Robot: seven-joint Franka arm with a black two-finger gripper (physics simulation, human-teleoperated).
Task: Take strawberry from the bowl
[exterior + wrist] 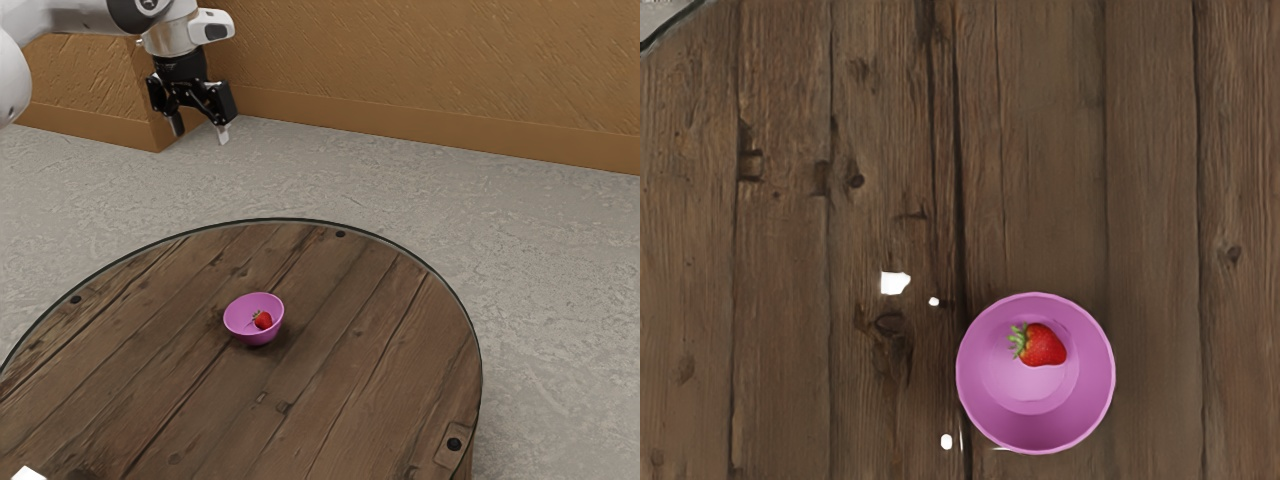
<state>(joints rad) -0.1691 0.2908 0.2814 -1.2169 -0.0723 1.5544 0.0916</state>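
Exterior view, and the gripper hung high, spread apart on nothing; down toward the exterior view's right, the strawberry lay inside the pink bowl. Its leaf-to-tip line ran across the plank seams of the table, so a pinch along those seams looked best.

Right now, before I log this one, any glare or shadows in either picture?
Exterior view: a soft dark shadow on the table around the base of the bowl; lighting otherwise fairly even. Wrist view: small stark-white patches on the wood near the bowl, perhaps glare, cause unclear; the strawberry is clear of them.
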